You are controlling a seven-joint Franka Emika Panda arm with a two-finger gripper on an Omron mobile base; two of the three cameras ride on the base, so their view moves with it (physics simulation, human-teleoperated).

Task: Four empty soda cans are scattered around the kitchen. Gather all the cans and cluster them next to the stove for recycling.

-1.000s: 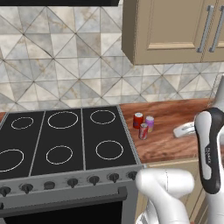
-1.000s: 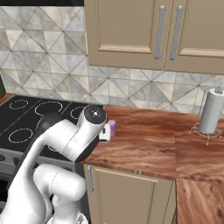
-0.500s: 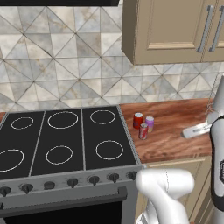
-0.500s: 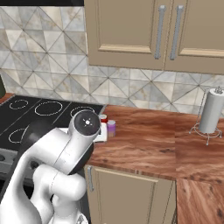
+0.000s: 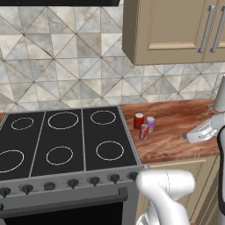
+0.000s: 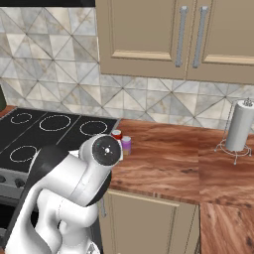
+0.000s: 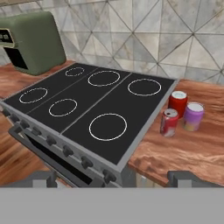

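Three soda cans stand clustered on the wooden counter (image 5: 176, 132) just beside the stove (image 7: 87, 113): a red can (image 7: 178, 103), a pale purple can (image 7: 193, 116) touching or nearly touching it, and a greyish-red can (image 7: 169, 122) nearest the camera. In the hand view they sit ahead of the jaws and toward the right fingertip, well apart from both tips, which stand at their widest with nothing between them. That view also shows a boxy green appliance (image 7: 33, 41) on the counter beyond the stove's far side. The left base view shows the gripper (image 5: 200, 134) low over the counter to the cans' right. The right base view adds a tall white paper-towel roll (image 6: 239, 126) on a wire stand, while the arm's rounded white elbow (image 6: 99, 154) hides part of the cans. The stove top is smooth black glass with six white rings, above grey steel knobs. Beige cabinets (image 6: 173, 37) hang over a marbled triangular-tile wall (image 5: 66, 66).
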